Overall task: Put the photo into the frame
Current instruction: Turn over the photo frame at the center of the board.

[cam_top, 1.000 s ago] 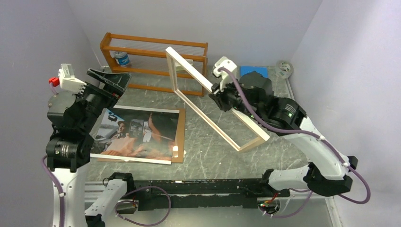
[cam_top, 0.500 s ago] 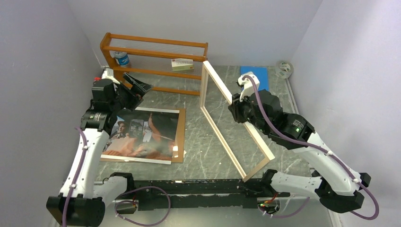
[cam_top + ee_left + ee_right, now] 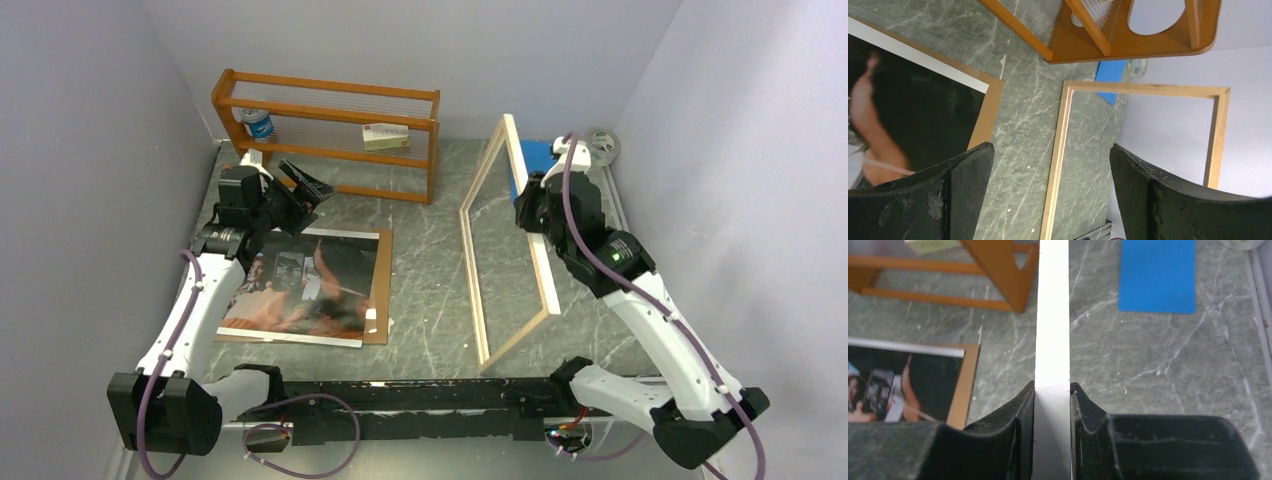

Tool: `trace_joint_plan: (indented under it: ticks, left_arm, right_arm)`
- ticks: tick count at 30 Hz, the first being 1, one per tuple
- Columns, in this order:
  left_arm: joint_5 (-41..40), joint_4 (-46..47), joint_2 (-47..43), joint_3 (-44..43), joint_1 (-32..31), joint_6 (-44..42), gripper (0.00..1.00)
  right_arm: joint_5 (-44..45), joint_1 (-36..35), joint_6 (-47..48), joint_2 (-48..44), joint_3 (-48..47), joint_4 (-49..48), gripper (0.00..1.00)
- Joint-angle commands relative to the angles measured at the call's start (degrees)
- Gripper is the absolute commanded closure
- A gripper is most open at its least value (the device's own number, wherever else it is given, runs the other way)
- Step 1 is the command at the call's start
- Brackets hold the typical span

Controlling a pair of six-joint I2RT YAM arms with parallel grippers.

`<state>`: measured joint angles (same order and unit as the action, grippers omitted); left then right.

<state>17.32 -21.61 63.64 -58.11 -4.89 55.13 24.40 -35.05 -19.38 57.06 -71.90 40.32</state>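
On the grey marbled table [image 3: 430, 260], the frame [image 3: 472, 280] is held upright and edge-on, one white rail pinched in the narrowly closed right gripper [image 3: 1052, 388]. The photo [image 3: 300, 285] is seen lying flat, picture side up, on a brown backing board [image 3: 381, 290], well apart to the frame's left, its long axis running across the table. The left gripper [image 3: 305, 185], spread wide and empty, is poised over the photo's far edge; that arm is judged the nearer.
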Motion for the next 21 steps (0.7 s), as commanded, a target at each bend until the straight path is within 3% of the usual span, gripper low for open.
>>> trace_joint_plan:
  ticks: [1,8,14,18,21]
  left_arm:
    - [1.0,3.1,1.2,-0.1,-0.8,-1.0,0.10]
    - [-0.2,2.9,2.8,-0.4,-1.3,-1.5,0.11]
    - [-0.1,3.4,3.6,-0.3,-1.5,-1.6,0.11]
    - [0.6,4.0,4.7,0.0,-1.7,-2.0,0.11]
    - [1.6,4.8,6.4,0.3,-2.2,-2.6,0.10]
  right_arm:
    - [-8.1,8.1,-6.1,3.9,0.0,-8.1,1.00]
    - [-14.2,12.4,-8.7,10.5,-4.6,-8.3,1.00]
    - [-22.3,19.1,-9.0,8.5,5.8,-12.6,1.00]
    - [-32.5,26.3,-8.0,7.1,14.5,-17.8,1.00]
    - [-37.3,30.0,-7.2,6.9,18.3,-20.3,0.94]
